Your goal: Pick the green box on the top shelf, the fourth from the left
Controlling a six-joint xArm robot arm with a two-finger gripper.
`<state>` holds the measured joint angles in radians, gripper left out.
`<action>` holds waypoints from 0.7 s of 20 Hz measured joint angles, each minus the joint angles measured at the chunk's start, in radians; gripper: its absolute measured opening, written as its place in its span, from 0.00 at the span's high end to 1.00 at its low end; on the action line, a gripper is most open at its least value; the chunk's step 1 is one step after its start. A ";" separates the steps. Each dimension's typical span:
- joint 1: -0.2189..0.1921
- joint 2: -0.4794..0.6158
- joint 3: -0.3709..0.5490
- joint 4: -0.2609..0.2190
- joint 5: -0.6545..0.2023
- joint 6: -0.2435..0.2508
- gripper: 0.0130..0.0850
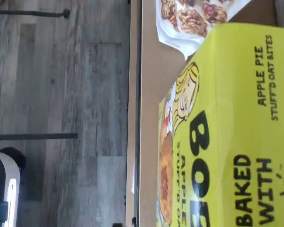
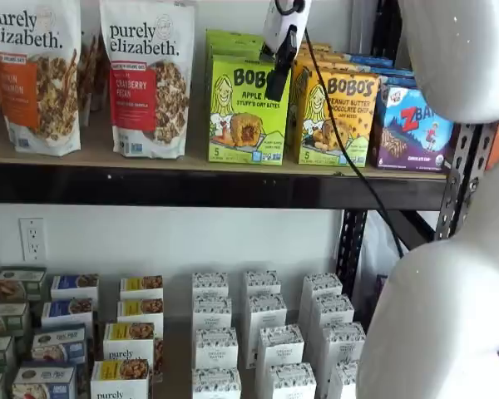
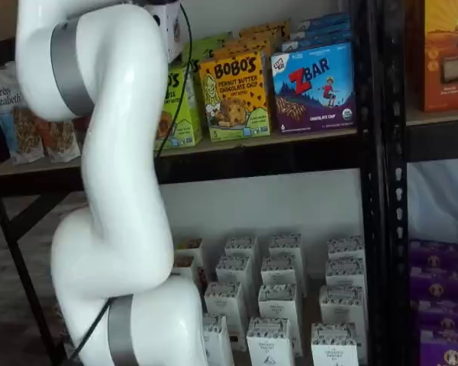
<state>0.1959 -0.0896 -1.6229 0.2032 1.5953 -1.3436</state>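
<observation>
The white robot arm point(image 3: 114, 206) is seen nearest the lens in both shelf views, its jointed segments filling the foreground. Beyond it, the tool point(image 2: 278, 79) is shown hanging in front of the green box point(image 2: 248, 108), its white body above and a black finger overlapping the carton's upper right corner, with a black cable point(image 2: 341, 150) trailing down beside it. Only a side-on sight of the fingers is given, so whether the tool is open or closed cannot be told. The green box is pictured upright at the front edge of the top shelf point(image 2: 191, 187), lettered "Apple Pie Stuff'd Oat Bites", between a white cranberry granola bag point(image 2: 150, 75) and the yellow-orange peanut butter box point(image 2: 337, 116); a blue ZBar box point(image 2: 416, 129) is set further along. In the wrist view the green carton is framed large, looking sideways but standing upright on the tan board, with the granola bag just beside it and grey wooden flooring point(image 1: 57, 94) far below.
</observation>
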 joint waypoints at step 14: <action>0.009 -0.013 0.025 -0.005 -0.027 0.007 0.28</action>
<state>0.2052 -0.1022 -1.5975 0.1980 1.5687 -1.3370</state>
